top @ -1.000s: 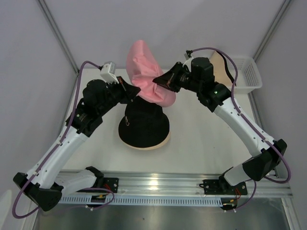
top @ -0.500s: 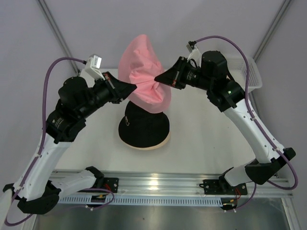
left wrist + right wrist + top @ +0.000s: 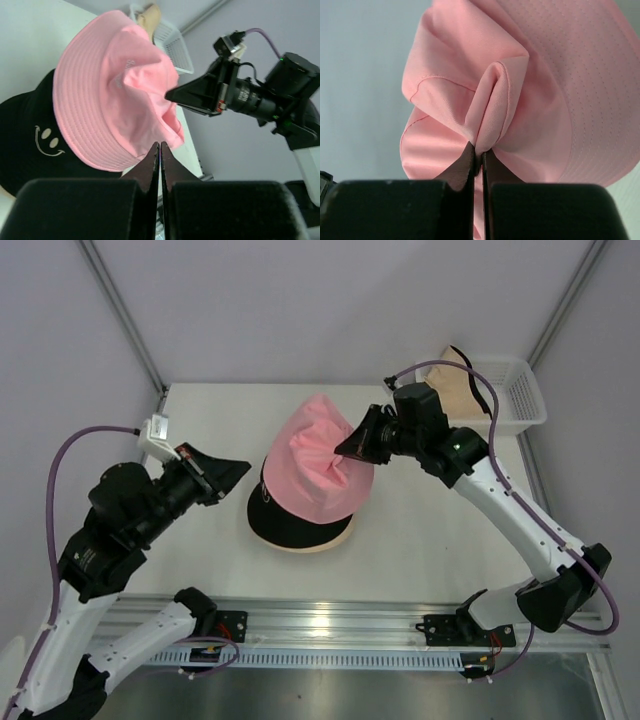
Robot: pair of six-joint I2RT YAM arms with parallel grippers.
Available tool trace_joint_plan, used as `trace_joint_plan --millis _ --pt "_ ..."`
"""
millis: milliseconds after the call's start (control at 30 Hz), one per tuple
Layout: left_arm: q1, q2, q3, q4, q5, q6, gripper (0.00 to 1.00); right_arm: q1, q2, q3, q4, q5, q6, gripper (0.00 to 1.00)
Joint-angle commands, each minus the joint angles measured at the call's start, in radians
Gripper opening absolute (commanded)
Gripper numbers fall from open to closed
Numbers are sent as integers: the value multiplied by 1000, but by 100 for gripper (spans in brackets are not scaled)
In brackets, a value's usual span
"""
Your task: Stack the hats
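Two shut grippers are seen over a white table (image 3: 430, 530) walled by pale grey panels. Beyond the right gripper (image 3: 341, 450) a white basket (image 3: 527, 400) holding a cream hat (image 3: 455, 390) is placed. A fold of the pink hat (image 3: 310, 485) is pinched between the right fingers (image 3: 465, 166); under it the black hat (image 3: 268, 523) and a peach hat (image 3: 320, 546) are stacked. Nothing is held by the left gripper (image 3: 243, 466), just beside the pink brim.

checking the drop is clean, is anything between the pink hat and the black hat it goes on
Nothing visible. The right gripper pinches a fold of the pink hat, which sits tilted right over the black hat with nothing between them. The left gripper is shut and empty, off to the left side.
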Motion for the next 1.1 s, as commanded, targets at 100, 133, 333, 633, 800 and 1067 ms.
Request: trace_joint_plan --millis 100,133,333,633,800,1067 --pt "-1 52 -99 24 -122 41 1 9 63 4 57 16 -29 0" --pt "1 69 -99 25 -158 56 1 9 73 9 60 4 -29 0" --pt "163 126 -139 73 -56 132 11 10 126 -4 111 -84 -27 0" --pt "429 150 -229 192 209 165 68 16 143 32 158 -171 -76 2" --pt "470 182 -352 319 347 71 71 18 159 53 149 -201 -93 4" --pt "470 236 -478 488 515 -23 77 25 179 61 141 -222 -101 4"
